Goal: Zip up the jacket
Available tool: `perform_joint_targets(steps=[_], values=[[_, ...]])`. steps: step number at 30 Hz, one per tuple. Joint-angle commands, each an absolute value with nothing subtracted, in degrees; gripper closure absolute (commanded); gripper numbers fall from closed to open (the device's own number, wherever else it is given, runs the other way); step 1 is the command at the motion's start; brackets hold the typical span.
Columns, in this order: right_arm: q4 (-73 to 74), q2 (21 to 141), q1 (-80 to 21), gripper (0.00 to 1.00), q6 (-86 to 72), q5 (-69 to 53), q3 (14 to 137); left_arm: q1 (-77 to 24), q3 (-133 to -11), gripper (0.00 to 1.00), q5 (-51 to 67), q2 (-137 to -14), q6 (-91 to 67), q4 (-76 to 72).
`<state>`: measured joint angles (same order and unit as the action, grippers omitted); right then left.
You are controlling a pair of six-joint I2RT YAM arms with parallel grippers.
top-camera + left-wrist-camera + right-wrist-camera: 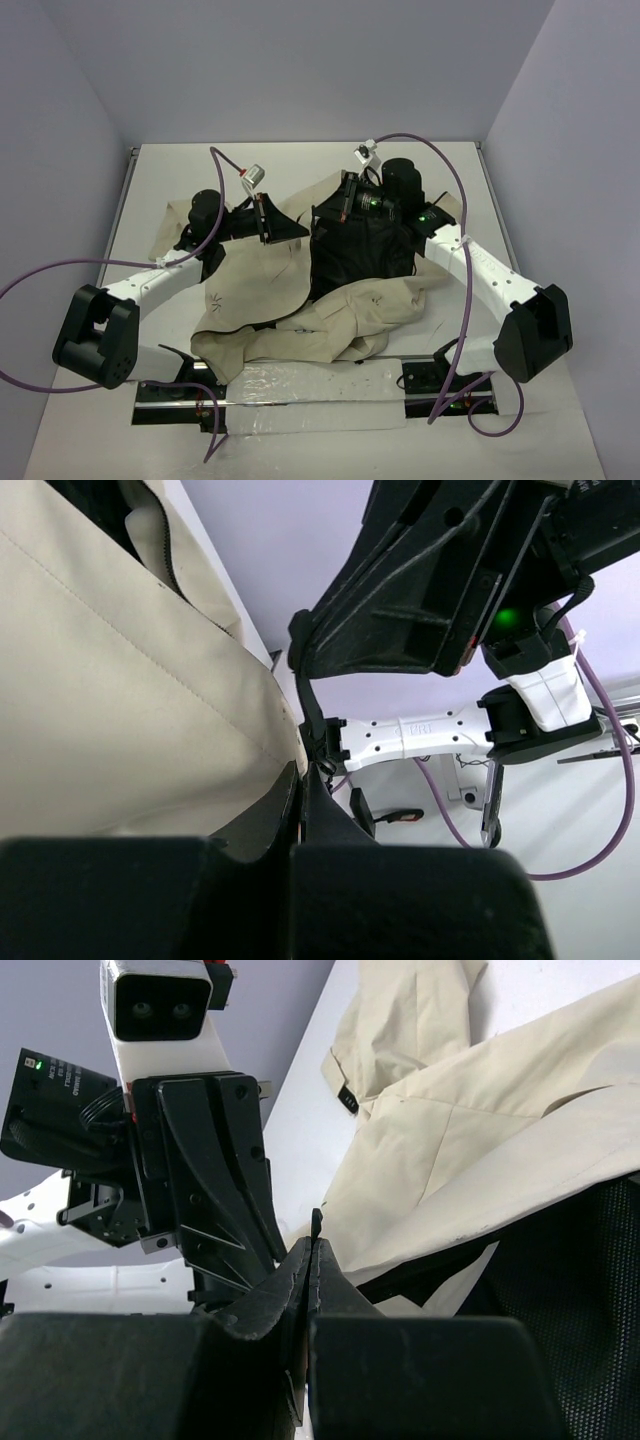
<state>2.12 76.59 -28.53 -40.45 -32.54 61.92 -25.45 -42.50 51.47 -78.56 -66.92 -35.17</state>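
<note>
The beige jacket (pixel 260 290) lies spread open on the table, its black lining (pixel 355 250) showing in the middle and a star-like mark (pixel 217 300) on the left panel. My left gripper (pixel 268 222) is shut on the left panel's front edge, seen up close in the left wrist view (pixel 300 780) next to the beige fabric (pixel 120 700). My right gripper (pixel 347 200) is shut on the lined right front edge. In the right wrist view (pixel 315 1248) a thin black tab (pixel 316 1222) sticks out above its tips. The two grippers face each other closely.
A sleeve (pixel 330 330) lies folded across the jacket's near side. A clear plastic strip (pixel 310 390) covers the rail between the arm bases. Purple cables (pixel 225 165) loop over both arms. Walls enclose the table on three sides.
</note>
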Motion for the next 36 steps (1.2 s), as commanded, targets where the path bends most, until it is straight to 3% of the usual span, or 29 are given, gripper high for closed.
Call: perform_joint_targets(steps=[1,8,22,36], values=[[2.94,76.95,-28.56,1.00,-37.53,-29.05,65.22,-26.15,-41.31,1.00,53.74,-78.13,-71.59,-44.62],[3.92,75.71,-28.49,1.00,-37.00,-27.87,63.77,-25.74,-37.49,1.00,51.06,-79.42,-79.20,-57.05],[1.62,70.42,-28.48,1.00,-37.82,-25.16,59.87,-25.72,-39.06,1.00,52.99,-79.53,-76.52,-53.44],[0.69,70.71,-28.45,1.00,-38.91,-26.37,58.42,-25.75,-37.42,1.00,51.87,-79.88,-83.26,-64.18]])
